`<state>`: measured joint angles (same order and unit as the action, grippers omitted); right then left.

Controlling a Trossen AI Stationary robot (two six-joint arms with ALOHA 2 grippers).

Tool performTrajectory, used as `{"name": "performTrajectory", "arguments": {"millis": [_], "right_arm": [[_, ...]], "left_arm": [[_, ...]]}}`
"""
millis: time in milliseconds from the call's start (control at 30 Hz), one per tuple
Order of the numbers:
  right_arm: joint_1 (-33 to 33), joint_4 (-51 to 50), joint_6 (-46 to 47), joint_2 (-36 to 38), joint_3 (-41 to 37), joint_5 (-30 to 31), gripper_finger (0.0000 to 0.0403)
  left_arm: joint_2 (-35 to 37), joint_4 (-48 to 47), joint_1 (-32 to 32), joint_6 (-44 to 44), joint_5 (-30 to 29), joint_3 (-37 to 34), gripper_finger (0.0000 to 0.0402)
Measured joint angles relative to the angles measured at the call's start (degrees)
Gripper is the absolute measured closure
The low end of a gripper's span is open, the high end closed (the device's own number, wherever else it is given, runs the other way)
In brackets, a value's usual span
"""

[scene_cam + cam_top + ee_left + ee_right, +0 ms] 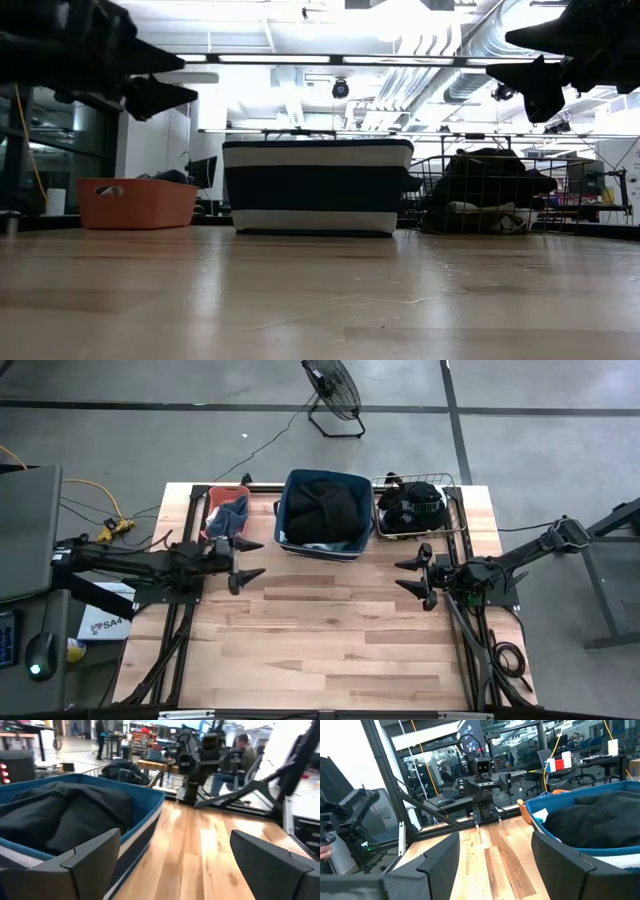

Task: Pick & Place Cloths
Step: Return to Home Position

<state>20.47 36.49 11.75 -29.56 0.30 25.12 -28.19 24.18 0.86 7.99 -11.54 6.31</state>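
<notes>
Sorting looks finished: the crumpled black cloths (pixel 325 510) fill the navy-and-white fabric bin (pixel 284 510) at upper centre (a shapeless heap, no clear long axis or heading). The left gripper (pixel 255 558) and right gripper (pixel 400 575) hover mid-frame over the pale wooden desk (pixel 330 640), jaws spread, empty. Next, I judge, only folding both arms home.

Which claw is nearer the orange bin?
Left. The left claw hovers close beside the orange bin; the right claw hovers far across, by the wire bin.
</notes>
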Motion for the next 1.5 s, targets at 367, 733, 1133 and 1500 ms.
{"name": "performTrajectory", "arguments": {"millis": [367,733,1133,1500], "right_arm": [[0.0,0.0,-0.01,0.0,-0.02,0.0,0.0165],[0.0,-0.17,-0.01,0.0,-0.02,0.0,0.0165],[0.0,-0.15,0.0,0.0,0.0,0.0,0.0165],[0.0,-0.13,-0.01,0.0,0.0,0.0,0.0165]], "left_arm": [[22.93,-24.91,-0.09,0.0,0.2,-0.14,0.0035],[27.87,-33.23,-0.11,0.23,-2.28,0.61,0.0035],[27.85,-35.8,-0.11,1.31,-2.57,0.54,0.0035],[27.82,-27.75,-0.11,0.24,-1.41,-2.97,0.0035]]}}
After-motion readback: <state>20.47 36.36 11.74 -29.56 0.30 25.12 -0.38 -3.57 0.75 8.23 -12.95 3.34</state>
